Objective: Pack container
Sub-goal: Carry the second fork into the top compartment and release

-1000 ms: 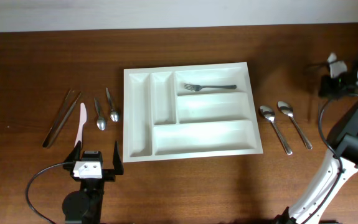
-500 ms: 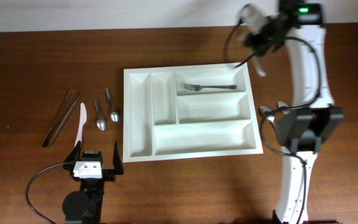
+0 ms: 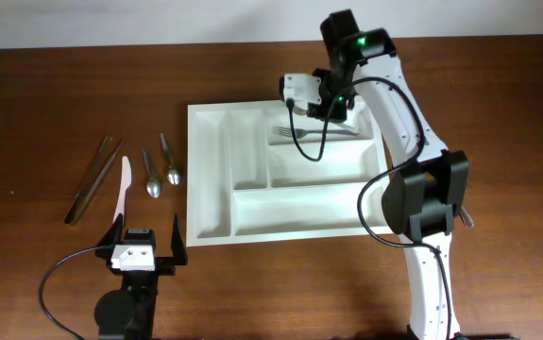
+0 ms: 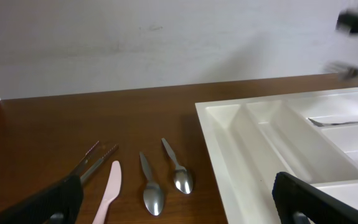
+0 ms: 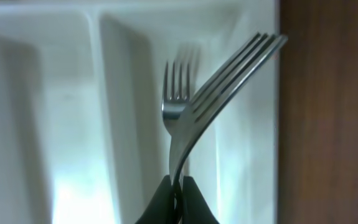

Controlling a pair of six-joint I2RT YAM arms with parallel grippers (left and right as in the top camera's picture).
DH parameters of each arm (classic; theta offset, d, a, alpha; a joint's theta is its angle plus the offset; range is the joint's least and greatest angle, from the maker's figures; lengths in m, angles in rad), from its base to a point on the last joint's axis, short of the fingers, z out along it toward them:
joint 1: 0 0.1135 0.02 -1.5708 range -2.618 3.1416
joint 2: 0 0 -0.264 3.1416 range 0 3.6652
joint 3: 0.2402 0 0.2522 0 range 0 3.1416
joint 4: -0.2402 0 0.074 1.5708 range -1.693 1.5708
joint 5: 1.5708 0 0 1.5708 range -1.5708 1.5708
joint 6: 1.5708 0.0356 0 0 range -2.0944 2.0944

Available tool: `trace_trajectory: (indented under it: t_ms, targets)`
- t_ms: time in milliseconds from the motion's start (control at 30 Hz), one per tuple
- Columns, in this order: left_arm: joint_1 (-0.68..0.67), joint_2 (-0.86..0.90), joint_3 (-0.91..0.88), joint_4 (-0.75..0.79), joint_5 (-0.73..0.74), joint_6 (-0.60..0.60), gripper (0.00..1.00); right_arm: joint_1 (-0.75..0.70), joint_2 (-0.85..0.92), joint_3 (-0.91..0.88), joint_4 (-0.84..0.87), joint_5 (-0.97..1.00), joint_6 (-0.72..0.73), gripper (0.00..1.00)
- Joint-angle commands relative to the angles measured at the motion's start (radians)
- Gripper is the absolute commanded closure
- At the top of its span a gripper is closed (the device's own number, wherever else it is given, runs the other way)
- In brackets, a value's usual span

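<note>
Container (image 3: pixel 290 210) sits mid-table on the wooden table (image 3: pixel 44 94), long side running left-right: white tray with two narrow compartments on its left and three wide crosswise ones to the right. Right gripper (image 5: pixel 177 194) hangs over the container's far right part, above the farthest crosswise compartment. Its jaws are pinched together on the handle of the gripped fork (image 5: pixel 219 78), whose tines stick out past the fingertips and curve toward the container's rim on that side. Can't tell if the gripped fork touches the plastic. A loose fork (image 5: pixel 177 87) lies flat in that same compartment, directly under the gripped one, blurred in the right wrist view. Left gripper (image 3: pixel 148 238) is at the near left of the table, jaws spread wide with nothing between them. The container is to its right and farther away; its near-left corner is close to the gripper's right finger but not touching. Left of the container, well apart from both grippers, lie two teaspoons (image 3: pixel 161 168) side by side. Left of those is a pink knife (image 3: pixel 123 189), and farthest left are metal tongs (image 3: pixel 92 179).
</note>
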Motion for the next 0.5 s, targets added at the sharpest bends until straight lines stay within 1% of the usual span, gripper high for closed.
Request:
trace_trajectory:
  t_ms: [0,167,200,233,300,367,400,467]
  targets:
    - [0.005,-0.008,-0.008,0.003,0.011,-0.005,0.01,-0.009,-0.015,-0.096,0.056,0.022,-0.029,0.96]
    - [0.005,-0.008,-0.008,0.003,0.011,-0.005,0.01,-0.01,-0.015,-0.156,0.129,0.022,-0.025,0.96]
    - [0.005,-0.008,-0.008,0.003,0.011,-0.005,0.01,-0.01,-0.015,-0.156,0.134,0.022,-0.024,0.93]
    - [0.005,-0.008,-0.008,0.003,0.011,-0.005,0.01,-0.01,-0.015,-0.156,0.142,0.021,-0.017,0.87]
    - [0.005,-0.008,-0.008,0.003,0.011,-0.005,0.01,-0.01,-0.016,-0.156,0.157,0.021,0.005,0.53]
    - [0.005,-0.008,-0.008,0.003,0.011,-0.005,0.01,-0.011,-0.026,-0.154,0.163,0.022,0.033,0.46]
    - [0.005,-0.008,-0.008,0.003,0.011,-0.005,0.01,-0.014,-0.033,-0.153,0.163,0.022,0.048,0.4]
    - [0.005,-0.008,-0.008,0.003,0.011,-0.005,0.01,-0.025,-0.053,-0.136,0.162,0.035,0.136,0.32]
